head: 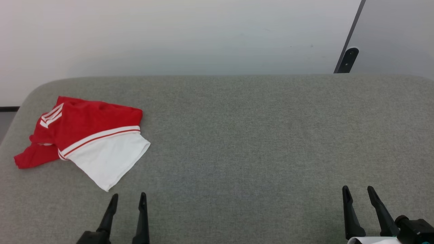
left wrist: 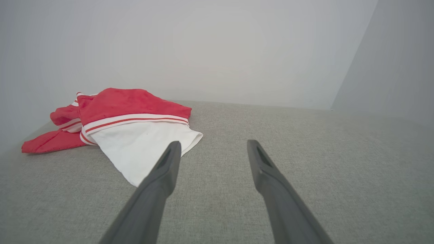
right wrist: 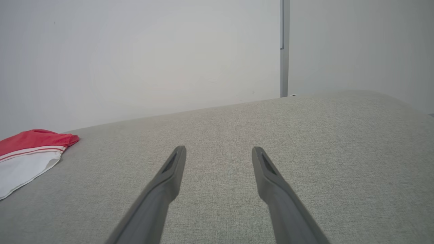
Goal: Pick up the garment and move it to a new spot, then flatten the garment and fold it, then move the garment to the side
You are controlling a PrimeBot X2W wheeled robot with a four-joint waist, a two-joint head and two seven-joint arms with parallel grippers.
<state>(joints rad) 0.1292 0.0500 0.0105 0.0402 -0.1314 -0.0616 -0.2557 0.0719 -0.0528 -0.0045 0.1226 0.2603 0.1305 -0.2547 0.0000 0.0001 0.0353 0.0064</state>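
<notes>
The garment [head: 84, 137] lies crumpled at the far left of the grey fabric-covered table [head: 257, 135], red body bunched up, one white sleeve spread toward me. My left gripper [head: 129, 197] hovers open just in front of the sleeve's tip, with nothing between its fingers. In the left wrist view the garment [left wrist: 118, 125] sits ahead and to the left of the left gripper [left wrist: 212, 145], apart from it. My right gripper [head: 357, 190] stands open and empty near the table's front right. From the right wrist, the garment [right wrist: 30, 152] shows at the left edge, far from the right gripper [right wrist: 218, 149].
A pale wall [head: 169, 34] rises behind the table. A dark upright post [head: 347, 57] stands at the back right beside a grey panel [head: 396, 34]. The table's far left corner is rounded near the garment.
</notes>
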